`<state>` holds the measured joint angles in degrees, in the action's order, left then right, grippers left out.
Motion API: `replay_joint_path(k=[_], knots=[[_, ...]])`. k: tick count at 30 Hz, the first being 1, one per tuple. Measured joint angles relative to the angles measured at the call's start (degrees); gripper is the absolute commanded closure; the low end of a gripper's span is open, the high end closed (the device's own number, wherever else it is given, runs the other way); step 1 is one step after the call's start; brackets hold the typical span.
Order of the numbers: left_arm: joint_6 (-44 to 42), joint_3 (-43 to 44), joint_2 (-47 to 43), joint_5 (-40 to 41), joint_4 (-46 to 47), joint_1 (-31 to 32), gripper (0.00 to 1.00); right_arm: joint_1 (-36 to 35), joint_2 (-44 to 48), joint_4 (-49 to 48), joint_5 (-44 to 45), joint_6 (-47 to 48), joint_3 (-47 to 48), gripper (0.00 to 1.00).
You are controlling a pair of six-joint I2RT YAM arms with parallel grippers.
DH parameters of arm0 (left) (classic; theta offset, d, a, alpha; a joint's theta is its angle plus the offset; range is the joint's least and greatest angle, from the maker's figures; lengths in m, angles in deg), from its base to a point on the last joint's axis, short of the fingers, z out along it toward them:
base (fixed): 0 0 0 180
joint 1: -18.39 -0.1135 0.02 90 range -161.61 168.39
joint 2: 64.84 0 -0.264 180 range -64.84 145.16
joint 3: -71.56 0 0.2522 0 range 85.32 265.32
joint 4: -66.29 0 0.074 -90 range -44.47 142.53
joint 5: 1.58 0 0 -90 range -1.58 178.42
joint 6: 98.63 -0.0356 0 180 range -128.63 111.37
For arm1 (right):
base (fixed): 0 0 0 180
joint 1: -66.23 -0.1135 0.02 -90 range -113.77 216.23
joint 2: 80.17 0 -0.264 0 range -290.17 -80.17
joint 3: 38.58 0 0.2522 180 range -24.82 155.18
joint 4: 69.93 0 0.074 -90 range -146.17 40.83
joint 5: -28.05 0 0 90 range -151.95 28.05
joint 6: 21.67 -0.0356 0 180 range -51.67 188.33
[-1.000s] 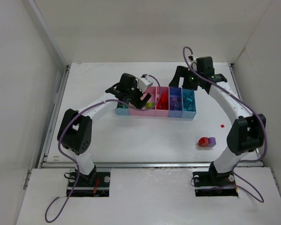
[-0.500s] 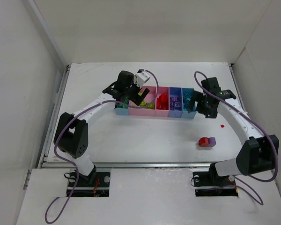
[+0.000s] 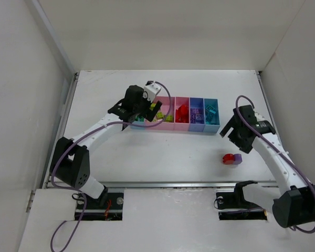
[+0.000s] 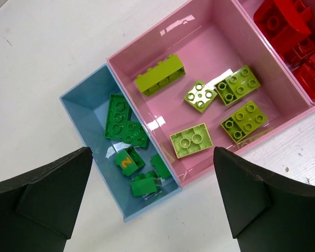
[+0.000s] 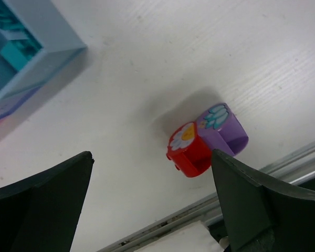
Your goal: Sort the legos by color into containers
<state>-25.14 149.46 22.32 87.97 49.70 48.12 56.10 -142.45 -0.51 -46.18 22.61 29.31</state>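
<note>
Overhead: white table (image 3: 163,152), with a row of joined containers (image 3: 199,129) across its middle. Over the row's left end hangs the left gripper (image 4: 150,152), jaws wide, nothing held. Over bare table right of the row hangs the right gripper (image 5: 152,155), jaws wide, empty.

The light blue tray (image 4: 84,105) holds dark green legos (image 4: 123,123). The wide pink tray (image 4: 199,58) holds yellow-green bricks (image 4: 189,140). Red bricks (image 4: 289,26) lie in the tray beside it.

Loose near the table's front edge: red piece (image 5: 189,149) touching purple piece (image 5: 223,128).
</note>
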Motion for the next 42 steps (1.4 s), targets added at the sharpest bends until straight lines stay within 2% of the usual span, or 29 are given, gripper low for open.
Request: replay_joint_path(k=[9, 16, 27, 32, 39, 40, 42], knots=[[0.59, -5.07, -6.43, 0.13, 1.44, 0.02, 0.01, 0.04, -0.57, 4.37, 0.02, -7.48, -5.29, 0.01], [0.59, -8.0, -8.74, 0.17, 3.02, 0.59, 0.01, 0.48, -1.62, 5.6, 1.25, -13.11, -5.92, 0.01], [0.57, -10.47, -11.17, 0.11, 4.07, 0.68, 0.01, 1.9, -10.43, 4.96, -0.59, -13.68, -6.19, 0.01], [0.57, -11.98, -11.26, -0.76, 4.24, 0.68, 0.01, 2.56, -9.46, 2.6, -3.08, -16.04, -10.73, 0.1], [0.57, -12.04, -11.26, -1.51, 4.33, 1.07, 0.01, 2.95, -7.3, 1.4, -1.55, -17.84, -11.56, 0.33], [0.57, -12.04, -11.26, -1.73, 4.31, 1.07, 0.01, 2.99, -7.3, 1.01, -1.51, -17.99, -11.58, 0.4], [0.57, -12.04, -11.26, -2.05, 4.28, 1.09, 0.01, 2.99, -7.3, -0.09, -1.6, -18.21, -11.96, 0.46]])
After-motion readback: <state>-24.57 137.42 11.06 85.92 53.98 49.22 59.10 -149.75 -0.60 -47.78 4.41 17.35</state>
